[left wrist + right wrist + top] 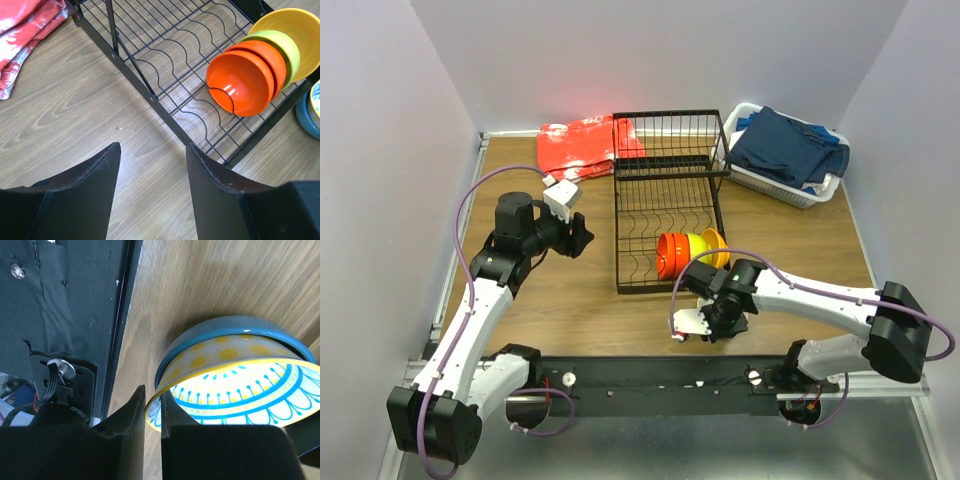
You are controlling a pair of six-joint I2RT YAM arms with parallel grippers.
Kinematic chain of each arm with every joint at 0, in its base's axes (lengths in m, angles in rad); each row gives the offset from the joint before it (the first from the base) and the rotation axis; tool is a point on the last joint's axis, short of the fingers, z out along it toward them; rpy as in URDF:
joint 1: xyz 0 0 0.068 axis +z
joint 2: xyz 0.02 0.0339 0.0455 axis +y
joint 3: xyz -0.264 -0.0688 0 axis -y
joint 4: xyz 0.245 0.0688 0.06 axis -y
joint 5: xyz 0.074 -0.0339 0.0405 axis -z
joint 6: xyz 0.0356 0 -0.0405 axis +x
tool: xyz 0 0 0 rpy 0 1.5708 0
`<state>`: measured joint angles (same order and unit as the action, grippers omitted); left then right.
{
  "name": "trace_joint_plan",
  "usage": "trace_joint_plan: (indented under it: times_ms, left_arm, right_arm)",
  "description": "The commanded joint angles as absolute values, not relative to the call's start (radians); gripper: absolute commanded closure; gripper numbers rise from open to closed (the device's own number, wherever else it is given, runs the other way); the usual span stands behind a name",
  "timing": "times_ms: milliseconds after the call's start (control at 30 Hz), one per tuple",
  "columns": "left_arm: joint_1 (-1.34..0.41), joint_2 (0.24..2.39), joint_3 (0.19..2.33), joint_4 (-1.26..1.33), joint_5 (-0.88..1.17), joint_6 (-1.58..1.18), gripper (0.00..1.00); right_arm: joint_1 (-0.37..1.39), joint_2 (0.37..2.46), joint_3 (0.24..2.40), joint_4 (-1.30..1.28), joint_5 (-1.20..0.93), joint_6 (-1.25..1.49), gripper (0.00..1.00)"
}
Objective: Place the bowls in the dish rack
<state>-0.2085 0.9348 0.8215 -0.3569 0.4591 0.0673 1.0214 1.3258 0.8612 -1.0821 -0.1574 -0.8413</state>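
The black wire dish rack (665,190) stands mid-table and also shows in the left wrist view (165,55). Four bowls stand on edge in its near slots: two red-orange (240,82), one lime green (289,50) and one yellow-orange (300,27); the red-orange (672,255) and yellow-orange (713,245) ones show from the top. My right gripper (152,397) is shut on the rim of the white bowl with blue pattern (235,385), near the table's front edge, just in front of the rack. In the top view that gripper (712,322) hides the bowl. My left gripper (582,238) is open and empty left of the rack (152,145).
A red cloth (582,145) lies at the back, left of the rack. A white plastic basket (790,190) with blue cloth stands at the back right. The black base rail (650,375) runs along the near edge, close to my right gripper (75,300).
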Motion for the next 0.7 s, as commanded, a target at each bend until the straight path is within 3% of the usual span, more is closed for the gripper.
trace_joint_plan:
  times_ms: [0, 67, 233, 333, 500, 667]
  left_arm:
    - [-0.201, 0.919, 0.822, -0.345, 0.472, 0.044, 0.36]
    - [-0.201, 0.913, 0.824, -0.347, 0.474, 0.061, 0.37]
    - [-0.202, 0.845, 0.833, -0.368, 0.514, 0.169, 0.36]
    - [-0.207, 0.821, 0.870, -0.429, 0.600, 0.270, 0.34]
    - [-0.212, 0.830, 0.919, -0.517, 0.695, 0.353, 0.26]
    - [-0.247, 0.891, 1.005, -0.748, 0.825, 0.570, 0.31]
  right_arm:
    - [1.063, 1.388, 0.873, -0.992, -0.268, -1.000, 0.79]
    - [1.068, 1.391, 0.891, -1.005, -0.240, -1.009, 0.66]
    - [1.066, 1.370, 0.934, -1.084, -0.126, -0.973, 0.54]
    - [1.066, 1.359, 0.976, -1.163, -0.098, -0.947, 0.40]
    - [1.068, 1.339, 1.029, -1.229, -0.057, -0.919, 0.37]
    - [1.066, 1.263, 1.123, -1.293, 0.021, -0.862, 0.37]
